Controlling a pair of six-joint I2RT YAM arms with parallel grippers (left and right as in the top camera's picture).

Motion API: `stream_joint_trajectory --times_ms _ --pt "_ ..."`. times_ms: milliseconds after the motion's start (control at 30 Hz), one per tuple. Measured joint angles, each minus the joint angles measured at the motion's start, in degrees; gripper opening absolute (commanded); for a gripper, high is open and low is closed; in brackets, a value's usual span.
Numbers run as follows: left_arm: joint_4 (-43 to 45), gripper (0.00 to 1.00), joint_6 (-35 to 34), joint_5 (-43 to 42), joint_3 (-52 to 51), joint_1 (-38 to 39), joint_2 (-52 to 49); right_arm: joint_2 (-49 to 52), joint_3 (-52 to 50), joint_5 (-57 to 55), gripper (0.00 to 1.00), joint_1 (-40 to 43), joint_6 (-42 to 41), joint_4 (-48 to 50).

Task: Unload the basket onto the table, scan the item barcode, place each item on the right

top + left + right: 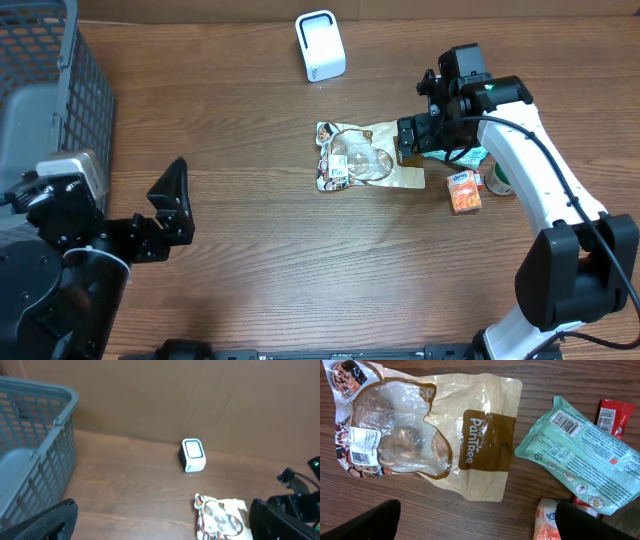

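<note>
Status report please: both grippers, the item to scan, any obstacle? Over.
Left gripper open, near the basket. Right gripper open above snack pouch, nothing held. Pouch flat, barcode label facing up. Teal packet close beside it.

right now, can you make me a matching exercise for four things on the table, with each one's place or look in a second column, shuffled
Things:
1. white scanner
2. grey basket
3. tan snack pouch
4. teal packet

Descriptions:
A. at the left edge of the table, mesh walls
B. lying right of the pouch, barcode facing up
C. upright near the far edge of the table
D. flat mid-table, clear window facing up

Pairs: 1-C, 2-A, 3-D, 4-B
</note>
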State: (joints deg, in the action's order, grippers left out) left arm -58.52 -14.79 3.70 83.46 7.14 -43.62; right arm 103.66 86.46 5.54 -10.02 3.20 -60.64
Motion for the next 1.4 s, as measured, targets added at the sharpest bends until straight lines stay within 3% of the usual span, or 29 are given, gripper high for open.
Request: stream_joint_trajectory --times_ms 233,500,1400 --pt "-2.45 1.00 0.00 0.02 -12.11 0.00 10.34 0.00 0.00 0.00 1.00 0.02 -0.04 0.09" --pt "-23.93 0.99 -0.02 0.00 -16.33 0.00 14.49 0.00 0.00 -0.02 1.00 0.00 -0.02 0.04" --pt "-21.84 1.00 -0.02 0.85 -18.18 0.00 14.47 0.00 0.00 -0.02 1.00 0.00 -0.02 0.02"
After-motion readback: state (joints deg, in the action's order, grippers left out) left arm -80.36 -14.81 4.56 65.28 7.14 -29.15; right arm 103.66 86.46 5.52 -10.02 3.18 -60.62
